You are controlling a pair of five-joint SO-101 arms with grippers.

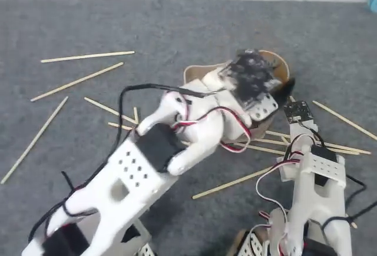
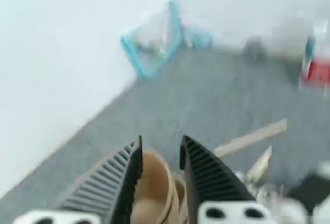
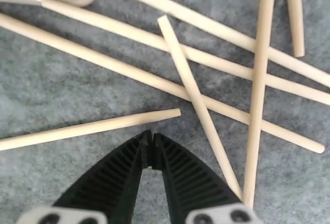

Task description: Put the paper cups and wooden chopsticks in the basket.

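While left gripper (image 2: 161,142) hovers empty, part open, near a paper cup (image 2: 154,189) (brown), right gripper (image 3: 152,134) clenched empty, over chopsticks (image 3: 192,87).

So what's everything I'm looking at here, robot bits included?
wooden chopsticks: at least ten, pale, scattered over the table.
paper cup: one clearly seen, brown, beyond the left fingers.
basket: one, beige-brown, under the left gripper.
table: one, grey.
left arm, right arm: white, side by side.
left fingers: two, black, part open, empty.
right fingers: two, black, shut, empty, above crossed chopsticks.
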